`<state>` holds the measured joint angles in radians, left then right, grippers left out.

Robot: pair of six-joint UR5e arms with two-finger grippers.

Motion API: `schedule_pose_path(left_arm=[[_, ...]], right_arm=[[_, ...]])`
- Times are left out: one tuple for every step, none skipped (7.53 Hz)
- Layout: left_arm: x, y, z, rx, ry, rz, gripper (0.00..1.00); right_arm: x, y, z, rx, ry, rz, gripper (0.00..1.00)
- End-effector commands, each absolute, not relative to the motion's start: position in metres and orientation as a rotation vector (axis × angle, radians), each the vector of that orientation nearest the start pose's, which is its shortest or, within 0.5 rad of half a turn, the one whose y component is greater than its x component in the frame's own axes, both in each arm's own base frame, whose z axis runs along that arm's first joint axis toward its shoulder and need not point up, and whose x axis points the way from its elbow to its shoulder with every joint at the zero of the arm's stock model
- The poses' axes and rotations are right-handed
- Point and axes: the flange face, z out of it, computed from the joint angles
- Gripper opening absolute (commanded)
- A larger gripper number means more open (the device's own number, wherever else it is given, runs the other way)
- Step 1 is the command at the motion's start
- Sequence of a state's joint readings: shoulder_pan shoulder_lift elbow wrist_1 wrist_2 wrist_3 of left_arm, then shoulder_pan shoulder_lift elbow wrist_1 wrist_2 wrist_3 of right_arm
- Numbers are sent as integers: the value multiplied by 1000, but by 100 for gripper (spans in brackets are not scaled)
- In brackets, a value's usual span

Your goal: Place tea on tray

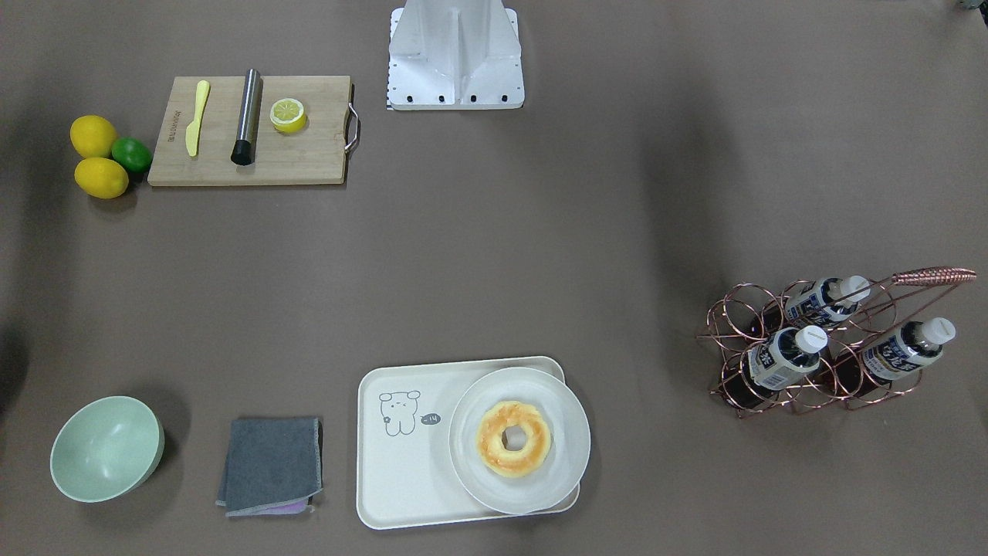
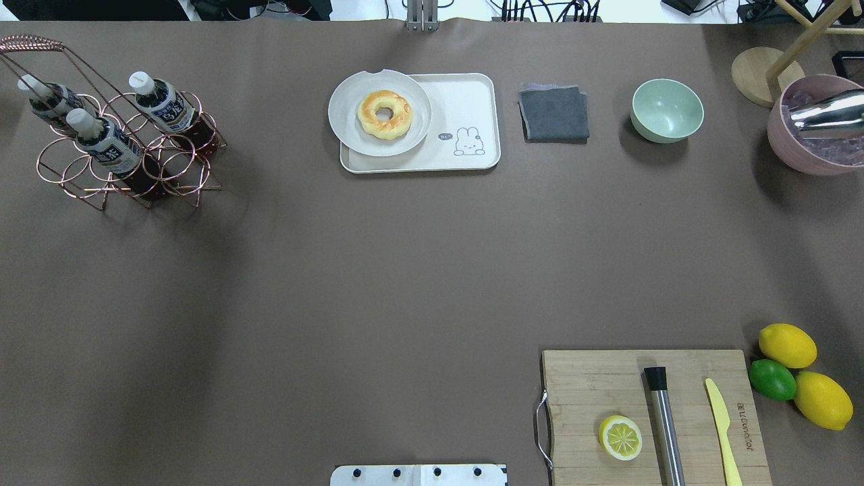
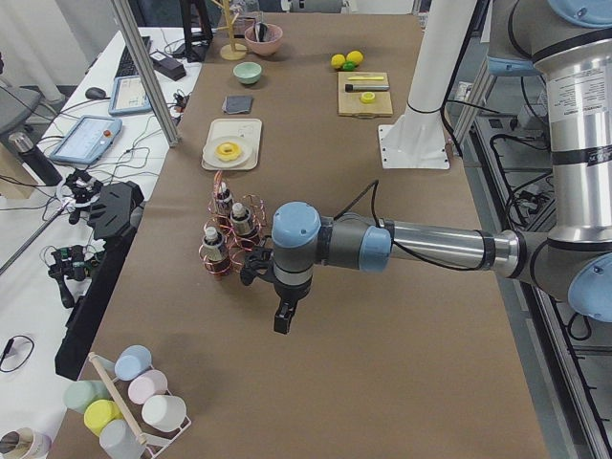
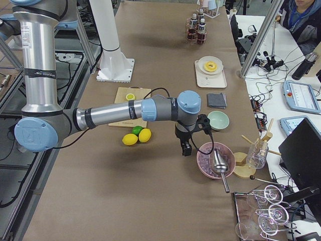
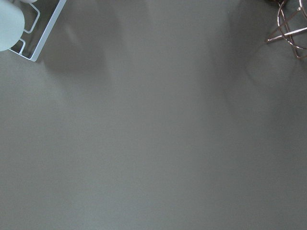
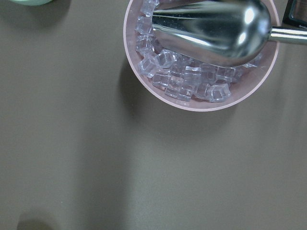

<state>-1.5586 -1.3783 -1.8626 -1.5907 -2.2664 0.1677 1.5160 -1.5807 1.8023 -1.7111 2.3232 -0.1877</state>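
Silver-tubed arms (image 3: 440, 249) with pale-blue joint caps (image 3: 296, 225), grey wrist links, a black cable (image 3: 372, 188), white bolted base (image 1: 455, 69).

The middle of the bench (image 2: 378, 283) lies bare between the wire rack (image 2: 177, 165) and the tray (image 2: 459, 101) — a wide open lane. Three tea bottles (image 2: 111, 152) stand in the rack's rings with their caps clear of the wire, but the tall handle (image 2: 30, 44) rises over the rack above them. On the tray, the round plate (image 2: 347, 111) with its doughnut (image 2: 385, 113) fills the half nearer the rack and overhangs the rim — only the half with the bear drawing (image 2: 469, 142) is open. A folded grey cloth (image 2: 553, 113) lies just beside that end.
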Motion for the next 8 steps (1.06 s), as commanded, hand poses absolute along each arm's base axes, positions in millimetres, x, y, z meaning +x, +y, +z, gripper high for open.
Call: schedule_pose_path(left_arm=[[-65, -415, 598, 165, 694, 182, 97], [-64, -416, 603, 151, 699, 175, 97], [-61, -413, 600, 151, 745, 175, 97], [-59, -413, 601, 151, 770, 177, 97], [-59, -413, 602, 149, 769, 175, 97], [-59, -413, 602, 152, 767, 179, 97], [-58, -414, 597, 143, 773, 139, 97], [-58, -418, 589, 127, 776, 64, 97]], right_arm=[[39, -487, 565, 128, -744, -257, 100], [36, -488, 567, 124, -741, -263, 100], [35, -488, 569, 122, -744, -264, 100], [35, -487, 565, 127, -749, -266, 100], [34, -489, 566, 125, -746, -267, 100], [33, -490, 563, 129, -744, -272, 100], [31, -490, 562, 132, -749, -275, 100], [28, -493, 559, 133, -748, -282, 100]])
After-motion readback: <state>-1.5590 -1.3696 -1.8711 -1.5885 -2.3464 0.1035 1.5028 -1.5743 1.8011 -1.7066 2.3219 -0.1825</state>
